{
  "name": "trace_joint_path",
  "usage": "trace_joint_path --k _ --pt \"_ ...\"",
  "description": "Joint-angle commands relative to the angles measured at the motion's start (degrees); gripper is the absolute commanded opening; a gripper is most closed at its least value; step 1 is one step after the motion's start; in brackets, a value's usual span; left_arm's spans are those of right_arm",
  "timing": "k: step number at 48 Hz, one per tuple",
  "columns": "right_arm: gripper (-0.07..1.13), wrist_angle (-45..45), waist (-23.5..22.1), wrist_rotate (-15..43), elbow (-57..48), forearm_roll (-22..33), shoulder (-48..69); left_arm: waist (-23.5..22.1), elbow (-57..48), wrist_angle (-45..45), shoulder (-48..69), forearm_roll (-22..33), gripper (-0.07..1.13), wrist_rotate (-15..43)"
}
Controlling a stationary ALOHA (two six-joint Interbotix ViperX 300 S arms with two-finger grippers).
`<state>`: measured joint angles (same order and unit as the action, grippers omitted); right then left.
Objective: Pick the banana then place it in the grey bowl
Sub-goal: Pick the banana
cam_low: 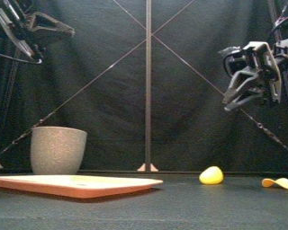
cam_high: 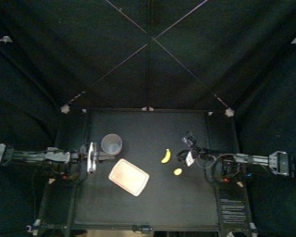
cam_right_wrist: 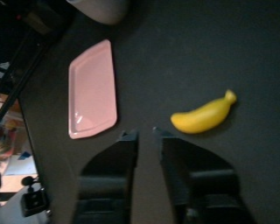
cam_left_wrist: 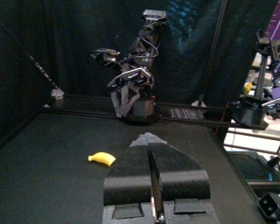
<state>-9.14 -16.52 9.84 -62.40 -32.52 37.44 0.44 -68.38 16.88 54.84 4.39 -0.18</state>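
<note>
The yellow banana (cam_high: 166, 155) lies on the table right of the middle; the front view shows it low, right of the middle. The tall grey speckled cup (cam_high: 111, 143) stands upright at the back left (cam_low: 58, 149). My right gripper (cam_high: 194, 153) hangs above the table just right of the banana, high in the front view (cam_low: 248, 76). Its jaws stand close together with nothing between them, and its wrist view shows the banana (cam_right_wrist: 205, 115) beyond their tips. My left gripper (cam_high: 89, 159) rests shut at the left, beside the cup, with the banana (cam_left_wrist: 101, 158) far ahead of it.
A flat pink tray (cam_high: 129, 175) lies in front of the cup, left of the middle (cam_low: 75, 185). A small round yellow toy (cam_high: 179, 170) sits just in front of the banana (cam_low: 211, 175).
</note>
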Motion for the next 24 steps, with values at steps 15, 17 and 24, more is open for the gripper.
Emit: trace_joint_path --k 15,17,24 --pt "1.02 -15.5 -5.6 14.4 4.8 -1.0 -3.1 -0.2 -0.9 0.3 -0.4 4.7 -0.02 -0.1" --pt "1.02 -15.3 -5.5 14.7 5.5 0.3 -3.2 -0.2 -0.9 0.3 -0.4 4.9 -0.02 -0.1" --pt "1.02 -15.3 -6.4 17.6 7.7 2.4 -5.4 -0.1 -0.8 0.3 -0.4 4.9 -0.02 -0.1"
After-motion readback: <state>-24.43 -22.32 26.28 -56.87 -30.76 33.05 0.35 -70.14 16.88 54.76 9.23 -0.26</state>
